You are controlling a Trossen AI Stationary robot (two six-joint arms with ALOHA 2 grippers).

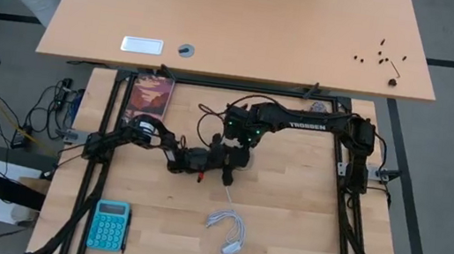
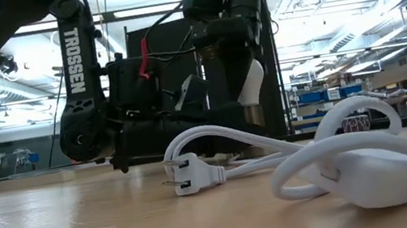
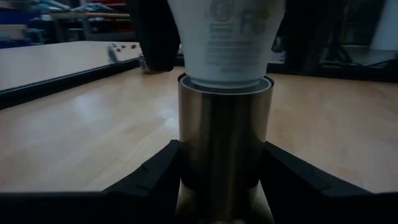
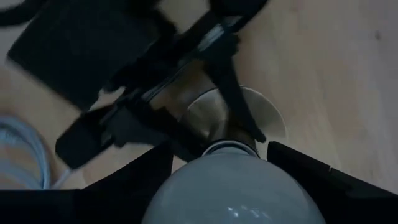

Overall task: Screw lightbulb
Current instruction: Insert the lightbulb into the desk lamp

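The lightbulb [image 3: 227, 43] sits base-down in the brass socket [image 3: 224, 143], which the left gripper [image 3: 221, 177] clamps while the right gripper [image 4: 231, 163] grasps the bulb from above; next, probably more careful twisting.

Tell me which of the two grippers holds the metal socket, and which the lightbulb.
The left gripper clamps the metal socket low at the table; the right gripper grips the lightbulb from above, its base in the socket.
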